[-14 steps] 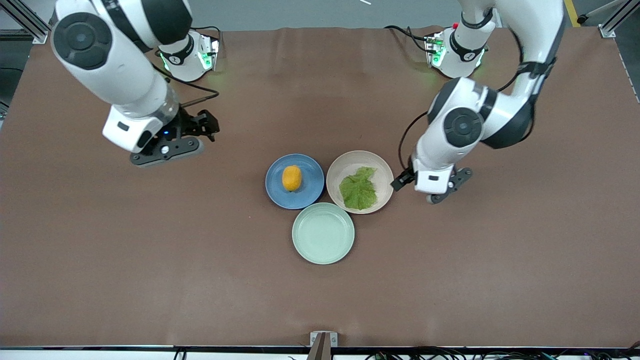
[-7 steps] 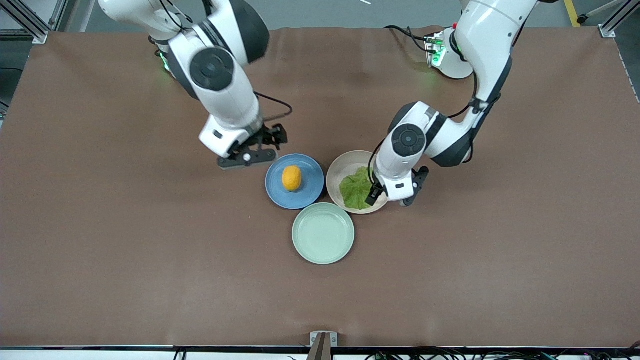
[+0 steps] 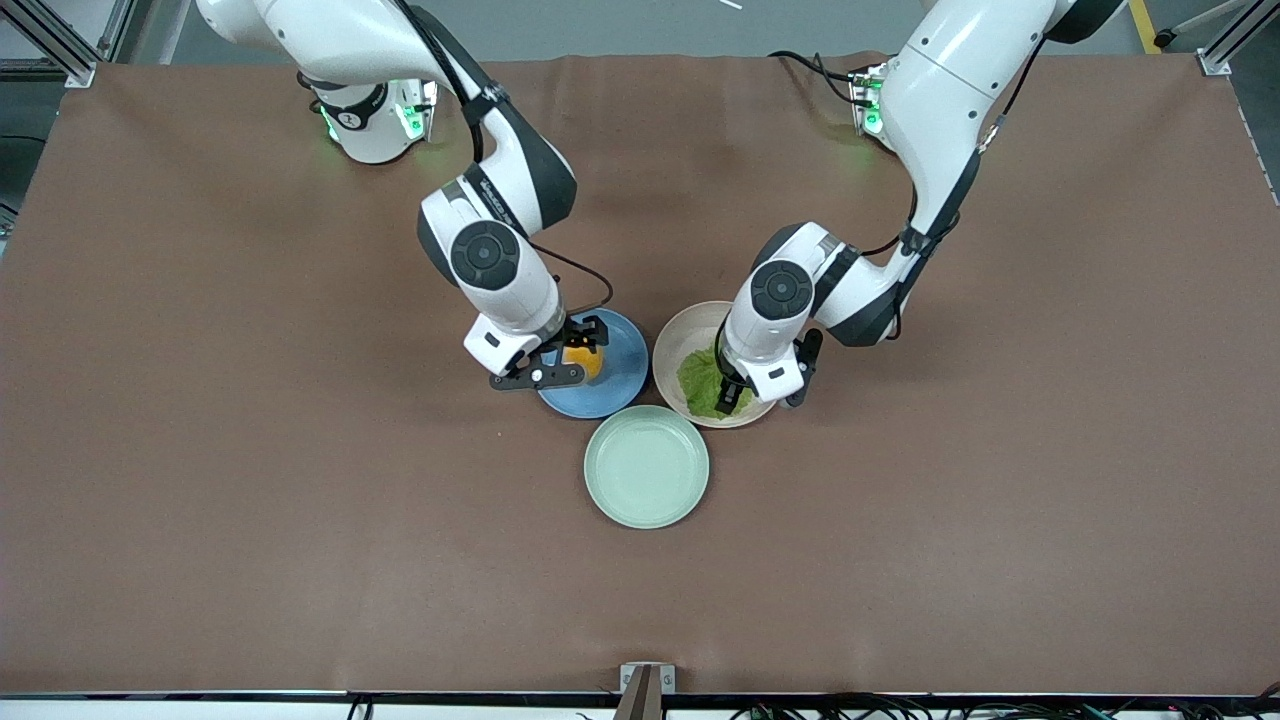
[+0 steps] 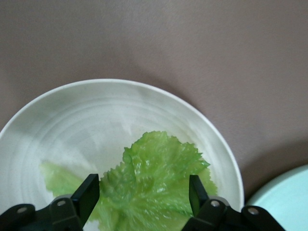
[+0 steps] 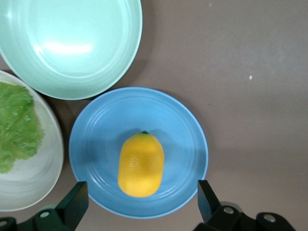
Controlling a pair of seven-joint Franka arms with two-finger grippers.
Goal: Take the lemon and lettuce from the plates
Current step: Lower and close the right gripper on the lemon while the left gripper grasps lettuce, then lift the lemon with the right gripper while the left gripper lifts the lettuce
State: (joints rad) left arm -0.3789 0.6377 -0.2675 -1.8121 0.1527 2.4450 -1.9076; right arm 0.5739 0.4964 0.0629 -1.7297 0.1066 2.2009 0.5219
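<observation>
Lemon (image 5: pixel 141 164) sits on the blue plate (image 5: pixel 185 125), right between the spread fingers of the right gripper (image 5: pixel 141 207) hovering above it. Same deal with the left gripper (image 4: pixel 144 195): wide open, straddling the lettuce (image 4: pixel 144 185) on the beige plate (image 4: pixel 96 108).

white arms (image 3: pixel 940 90), black joints, cables
</observation>
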